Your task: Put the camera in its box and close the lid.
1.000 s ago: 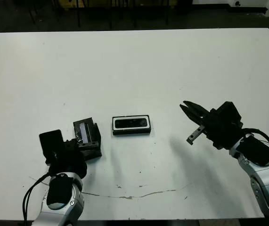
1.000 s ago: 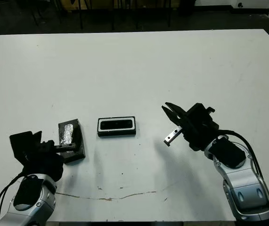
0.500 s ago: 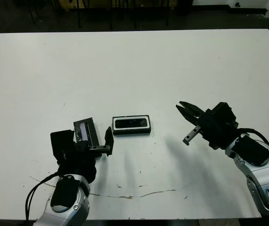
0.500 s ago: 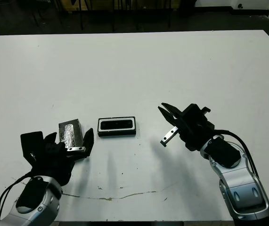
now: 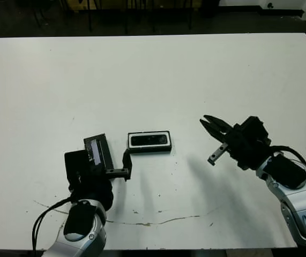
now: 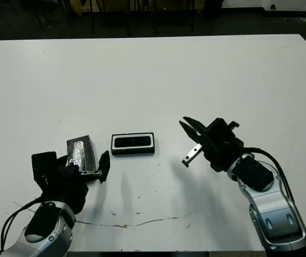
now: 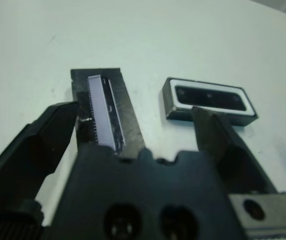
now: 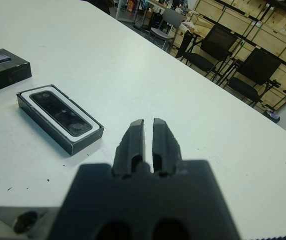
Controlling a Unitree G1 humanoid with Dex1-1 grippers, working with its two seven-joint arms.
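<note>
Black camera (image 5: 150, 140) seated in white-lined box (image 5: 149, 149), mid-table, uncovered. L gripper (image 7: 143, 117) spread wide round lid (image 7: 105, 112) — lid flat on table, just left of box. R gripper (image 8: 149, 135) pinched together, empty — well right of box.

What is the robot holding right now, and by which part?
Nothing. The left gripper straddles the lid, fingers open; the right gripper is shut on air.
</note>
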